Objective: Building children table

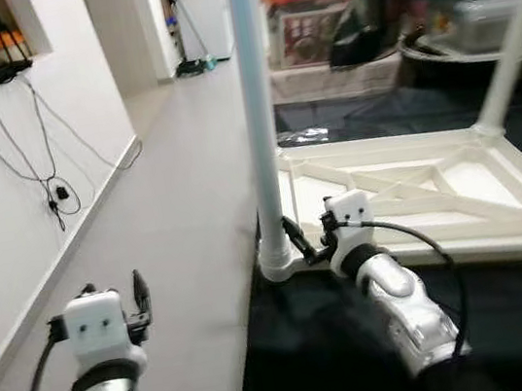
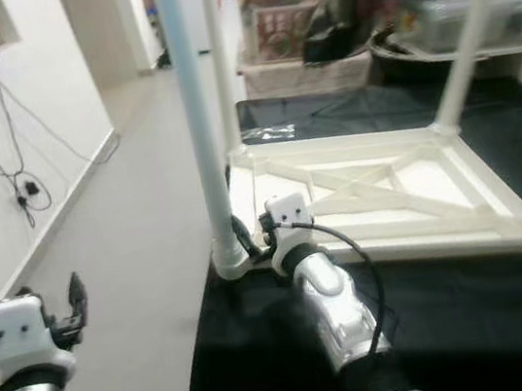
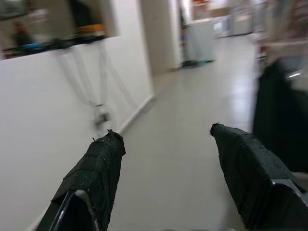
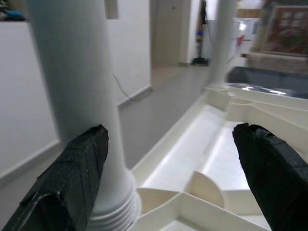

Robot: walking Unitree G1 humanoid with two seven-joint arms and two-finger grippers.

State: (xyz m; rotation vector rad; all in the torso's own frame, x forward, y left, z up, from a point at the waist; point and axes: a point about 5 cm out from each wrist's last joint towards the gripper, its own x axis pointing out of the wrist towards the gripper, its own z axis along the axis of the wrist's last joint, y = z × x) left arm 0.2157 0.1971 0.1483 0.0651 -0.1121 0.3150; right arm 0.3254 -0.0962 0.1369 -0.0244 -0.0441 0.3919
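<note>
A white children's table (image 1: 416, 182) lies upside down on a black cloth (image 1: 343, 350), its ribbed underside facing up. Its legs point upward; the near-left leg (image 1: 256, 108) is screwed into the corner socket. My right gripper (image 1: 303, 239) is open at the base of that leg, its fingertips just beside the socket. In the right wrist view the leg (image 4: 72, 72) stands ahead of one finger (image 4: 72, 178), and the frame's ribs lie between the two fingers. My left gripper (image 1: 138, 294) is open over the bare floor at lower left, holding nothing.
A white wall (image 1: 8, 214) with dangling cables (image 1: 52, 192) runs along the left, beside a grey hallway floor (image 1: 183, 197). Storage boxes (image 1: 312, 11) and a green-lidded clear plastic container stand behind the white table. Another leg (image 1: 514, 49) rises at the far right.
</note>
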